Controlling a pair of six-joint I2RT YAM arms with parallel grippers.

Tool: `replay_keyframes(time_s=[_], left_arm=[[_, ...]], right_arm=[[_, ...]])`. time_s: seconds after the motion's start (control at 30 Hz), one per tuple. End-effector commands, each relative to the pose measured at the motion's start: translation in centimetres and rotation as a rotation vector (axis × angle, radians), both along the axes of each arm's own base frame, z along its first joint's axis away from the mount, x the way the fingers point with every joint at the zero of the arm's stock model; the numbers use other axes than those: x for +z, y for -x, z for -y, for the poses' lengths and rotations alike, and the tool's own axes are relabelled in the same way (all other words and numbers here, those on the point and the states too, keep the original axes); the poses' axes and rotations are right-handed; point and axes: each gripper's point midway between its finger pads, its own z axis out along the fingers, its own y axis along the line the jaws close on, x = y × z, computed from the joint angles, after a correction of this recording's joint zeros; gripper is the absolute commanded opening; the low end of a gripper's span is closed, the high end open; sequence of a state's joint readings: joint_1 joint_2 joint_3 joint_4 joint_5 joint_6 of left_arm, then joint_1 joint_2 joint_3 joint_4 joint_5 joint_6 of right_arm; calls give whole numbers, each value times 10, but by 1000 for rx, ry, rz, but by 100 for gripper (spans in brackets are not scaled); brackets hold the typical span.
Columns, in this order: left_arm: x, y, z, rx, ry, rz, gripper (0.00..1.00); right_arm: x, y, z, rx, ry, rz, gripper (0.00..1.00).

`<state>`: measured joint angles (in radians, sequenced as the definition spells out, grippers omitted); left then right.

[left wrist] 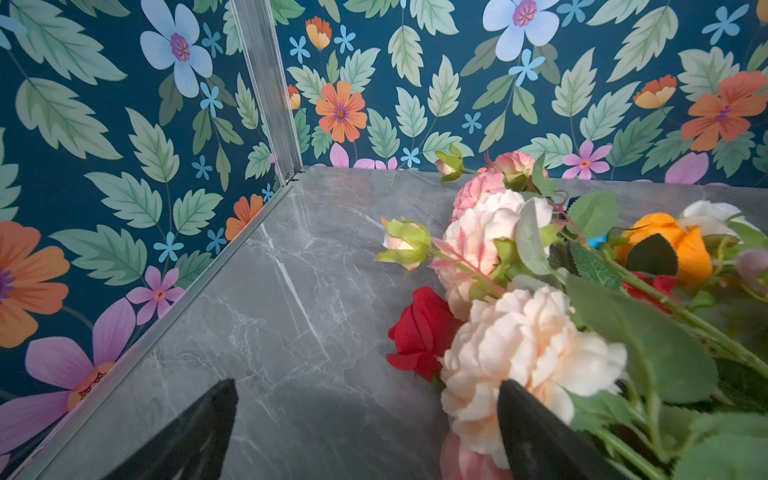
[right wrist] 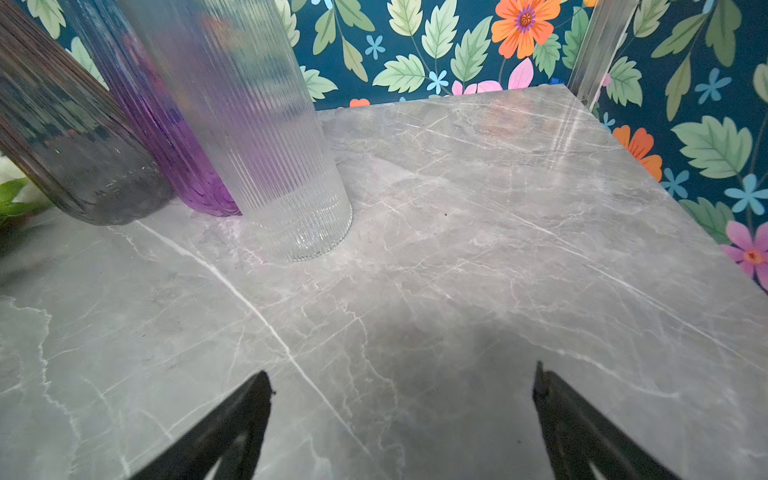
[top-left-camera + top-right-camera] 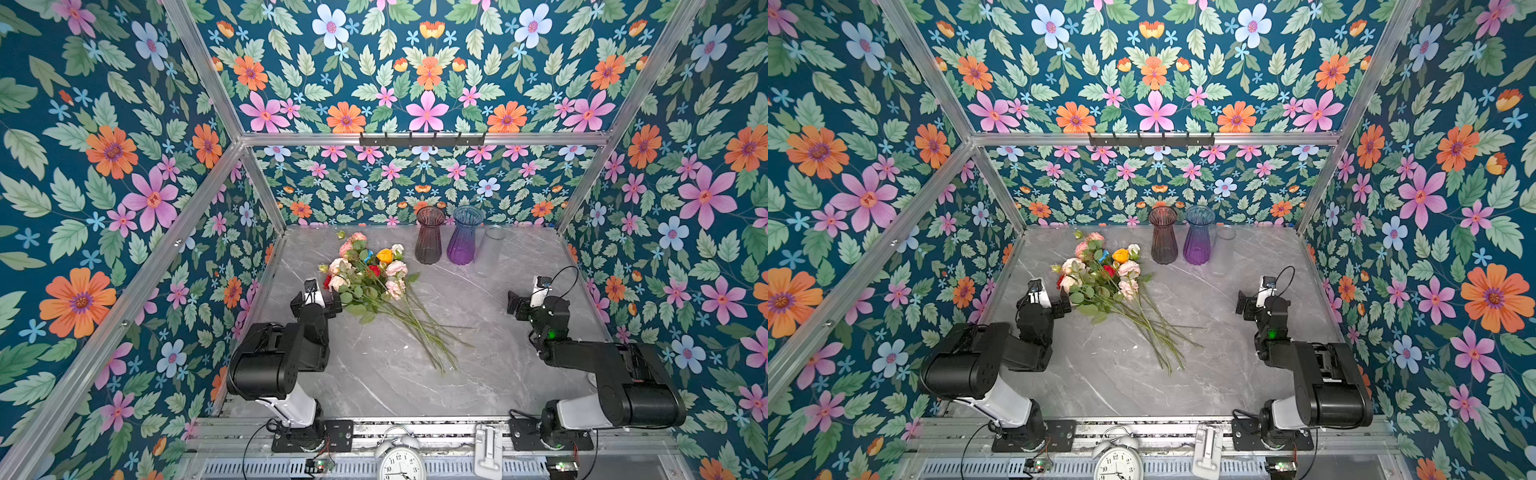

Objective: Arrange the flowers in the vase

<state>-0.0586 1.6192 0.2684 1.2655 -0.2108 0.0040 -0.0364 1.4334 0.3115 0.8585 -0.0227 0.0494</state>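
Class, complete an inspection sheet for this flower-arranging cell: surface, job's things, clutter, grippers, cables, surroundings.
Surface: grey marble-look tabletop, no spills seen.
Job's things: flowers heaped lying flat, stems toward the front; smoky vase, purple vase, clear vase upright at the back, empty.
Clutter: alarm clock and white device on the front rail.
Grippers: left gripper open beside the blooms; right gripper open over bare tabletop; neither holds anything.
Cables: black cable loops at the right wrist.
Surroundings: floral wallpaper, aluminium frame, hook rail.
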Motion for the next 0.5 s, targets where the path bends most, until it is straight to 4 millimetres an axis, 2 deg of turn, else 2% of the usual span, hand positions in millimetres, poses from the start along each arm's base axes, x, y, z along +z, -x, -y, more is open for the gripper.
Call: replay_keyframes(time_s=[0.0, 0.47], left_arm=[[8, -1, 0, -3, -3, 32, 100], [8, 0, 4, -17, -13, 35, 100]], right_arm=[[4, -2, 2, -10, 5, 15, 99], [6, 1, -5, 0, 44, 34, 99]])
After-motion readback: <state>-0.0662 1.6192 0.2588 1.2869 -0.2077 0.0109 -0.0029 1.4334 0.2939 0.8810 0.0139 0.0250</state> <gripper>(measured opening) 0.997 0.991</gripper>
